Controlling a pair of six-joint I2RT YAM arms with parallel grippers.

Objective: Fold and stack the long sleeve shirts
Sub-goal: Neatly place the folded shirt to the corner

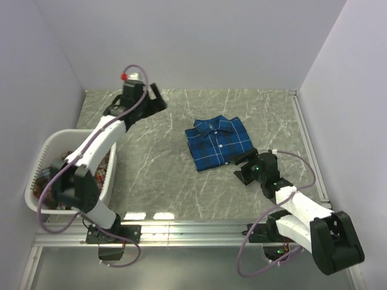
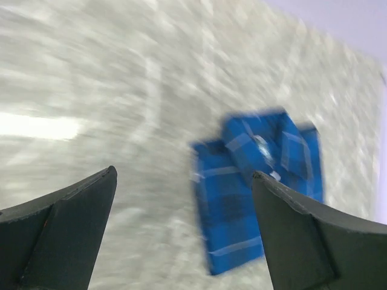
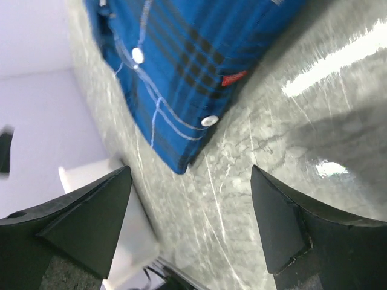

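A folded royal blue plaid shirt [image 1: 218, 142] with white buttons lies on the marbled table, right of centre. It also shows blurred in the left wrist view [image 2: 257, 181] and close up in the right wrist view [image 3: 181, 66]. My right gripper [image 1: 243, 167] is open and empty, just off the shirt's near right corner. My left gripper [image 1: 158, 98] is open and empty, raised at the back left, well away from the shirt. A red-orange plaid garment [image 1: 104, 171] lies in the white basket [image 1: 66, 138] at the left.
The white laundry basket also shows at the left edge of the right wrist view [image 3: 115, 241]. Grey walls close the table at the back and sides. A metal rail [image 1: 199, 228] runs along the near edge.
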